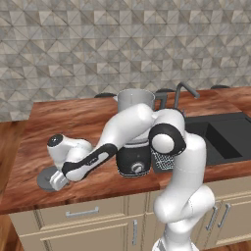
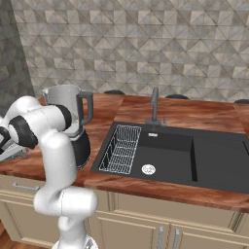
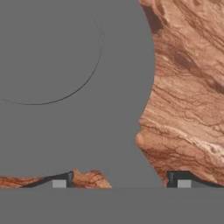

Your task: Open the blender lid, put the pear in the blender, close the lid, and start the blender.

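Lid off and lying flat is what you have here: the blender lid [image 1: 45,178] rests on the bench [image 1: 59,122] to the left of the blender [image 1: 134,147], close to the front edge, so the grey jar stands open on top and is ready to receive fruit. You can see why it lies there: it is well apart from the jar mouth, so it does not block the way in, yet it is near enough to be fetched for closing.

Your tool [image 1: 58,182] is low over the lid's right edge. In the hand view the lid [image 3: 74,87] is very near, and the two fingertips [image 3: 59,181] stand wide apart with the lid's side tab between them. Nothing is pinched, so I judge the tool to be wide and empty, perhaps just letting the lid go; the view is too close to be sure of contact.

Count: one blender, one lid, one silver knob [image 1: 138,168] on the black base, one sink [image 2: 170,155] with one faucet [image 2: 154,104] on the right side.

I cannot find the pear; the arm may hide it. You must locate it before the next step.
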Controlling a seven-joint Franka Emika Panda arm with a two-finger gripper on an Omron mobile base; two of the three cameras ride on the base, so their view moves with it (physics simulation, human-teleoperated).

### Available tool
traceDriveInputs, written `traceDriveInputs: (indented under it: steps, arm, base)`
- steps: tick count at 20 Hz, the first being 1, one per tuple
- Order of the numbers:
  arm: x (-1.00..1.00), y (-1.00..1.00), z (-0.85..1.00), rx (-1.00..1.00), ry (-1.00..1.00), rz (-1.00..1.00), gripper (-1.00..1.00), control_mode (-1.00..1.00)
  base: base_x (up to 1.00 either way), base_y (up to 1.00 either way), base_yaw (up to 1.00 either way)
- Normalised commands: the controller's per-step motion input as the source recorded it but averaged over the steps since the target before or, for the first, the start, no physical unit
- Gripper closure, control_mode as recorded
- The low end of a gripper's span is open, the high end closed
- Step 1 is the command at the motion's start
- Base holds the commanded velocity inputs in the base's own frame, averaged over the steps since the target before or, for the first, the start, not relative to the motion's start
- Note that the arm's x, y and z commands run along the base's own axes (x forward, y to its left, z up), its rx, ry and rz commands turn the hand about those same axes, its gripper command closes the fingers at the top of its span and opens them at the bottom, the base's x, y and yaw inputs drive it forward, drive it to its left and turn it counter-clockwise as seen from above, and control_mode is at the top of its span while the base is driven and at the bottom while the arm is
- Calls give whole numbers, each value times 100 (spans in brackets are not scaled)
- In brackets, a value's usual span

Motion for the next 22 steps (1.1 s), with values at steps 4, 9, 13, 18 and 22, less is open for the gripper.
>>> traceDriveInputs:
  steps: [4, 9, 13, 18, 22]
  arm:
    - [8, -2, -18, 0, 0, 4, -100, -100]
    - [15, -15, -23, 0, 0, 7, -100, -100]
    - [14, -23, -6, 0, 0, 8, -100, -100]
    - [22, -1, -6, 0, 0, 8, -100, -100]
    - [18, 17, -15, 0, 2, 7, -100, -100]
  base:
    - [0, 0, 0]
    - [0, 0, 0]
    - [0, 0, 0]
    - [0, 0, 0]
    - [0, 0, 0]
